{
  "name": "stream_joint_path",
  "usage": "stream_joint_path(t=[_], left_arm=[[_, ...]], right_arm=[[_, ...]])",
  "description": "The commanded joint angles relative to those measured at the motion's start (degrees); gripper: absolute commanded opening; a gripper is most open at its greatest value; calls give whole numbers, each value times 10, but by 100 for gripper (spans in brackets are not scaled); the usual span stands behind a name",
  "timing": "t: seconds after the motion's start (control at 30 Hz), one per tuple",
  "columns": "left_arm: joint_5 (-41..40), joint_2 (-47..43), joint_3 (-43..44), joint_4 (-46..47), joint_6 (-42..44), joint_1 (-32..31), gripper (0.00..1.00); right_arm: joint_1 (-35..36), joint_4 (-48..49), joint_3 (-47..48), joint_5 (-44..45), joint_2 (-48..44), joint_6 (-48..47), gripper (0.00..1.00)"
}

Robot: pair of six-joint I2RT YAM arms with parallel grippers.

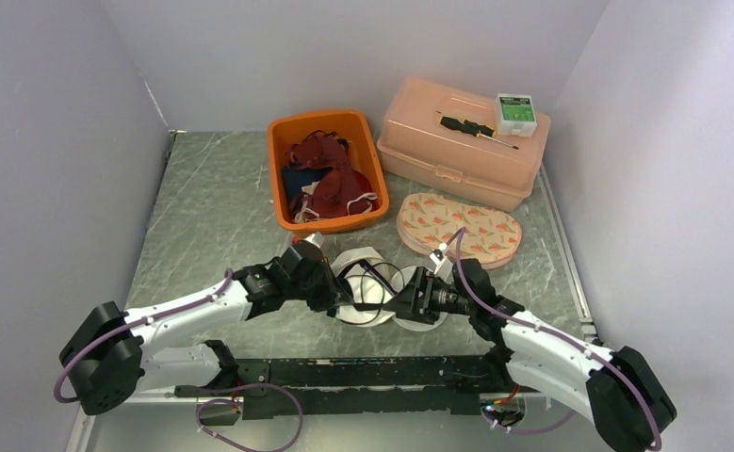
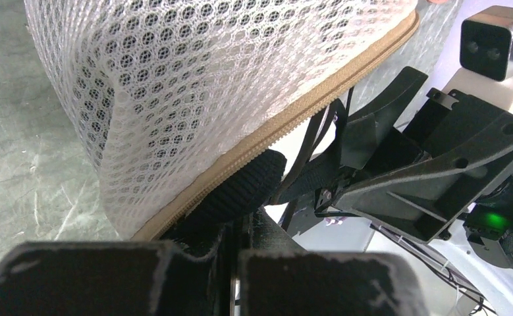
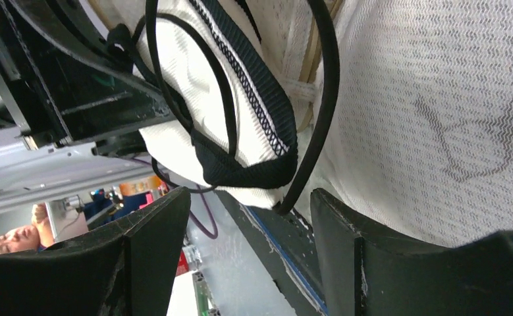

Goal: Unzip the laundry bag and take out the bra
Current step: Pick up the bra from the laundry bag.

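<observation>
- White open-weave mesh: the laundry bag (image 2: 207, 79) looks light and limp. It is raised above the worktop, a little back from the middle of the near edge.
- Bra (image 3: 240, 125): white with black trim, soft; best taken by the trimmed edge or a strap.
- Left gripper (image 2: 234, 276): jaws pressed together beneath the tan zipper (image 2: 293, 112); what they pinch is unclear.
- Right gripper (image 3: 250, 257): jaws spread, with the bra edge hanging between them, ungripped.
</observation>
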Motion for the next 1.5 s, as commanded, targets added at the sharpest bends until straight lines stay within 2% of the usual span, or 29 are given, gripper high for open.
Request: stream_joint_path(t=[0.0,0.1,0.2,0.37,0.6,0.87,0.97,1.03,1.13,1.2,1.37,1.47], left_arm=[[-1,-9,-8,23,11,-3,3],[2,-9,-13,35,12,-2,3],[9,-6,-17,49,12,-2,3],[21,1,-23,67,13,-4,2],[32,15,-26,91,16,-5,3],[33,6,-27,84,21,-6,3],[24,-15,-12,51,32,-5,3],[22,-35,4,22,45,-5,14],[18,-70,32,-15,72,-6,47],[8,-93,58,-50,89,-6,60],[-49,-146,129,-137,124,-4,78],[-84,-183,153,-159,141,-5,85]], right_arm=[[6,88,-8,28,21,38,70],[7,128,-10,35,50,57,67],[9,157,-3,33,85,68,60],[16,170,11,32,122,68,47],[28,182,21,38,146,74,37],[29,164,25,41,123,65,3],[29,121,33,43,86,44,0],[29,77,46,40,54,21,0],[28,-14,83,29,4,-33,0],[28,-79,117,30,-27,-78,0],[27,-241,211,64,-78,-193,0],[27,-277,253,80,-89,-248,0]])
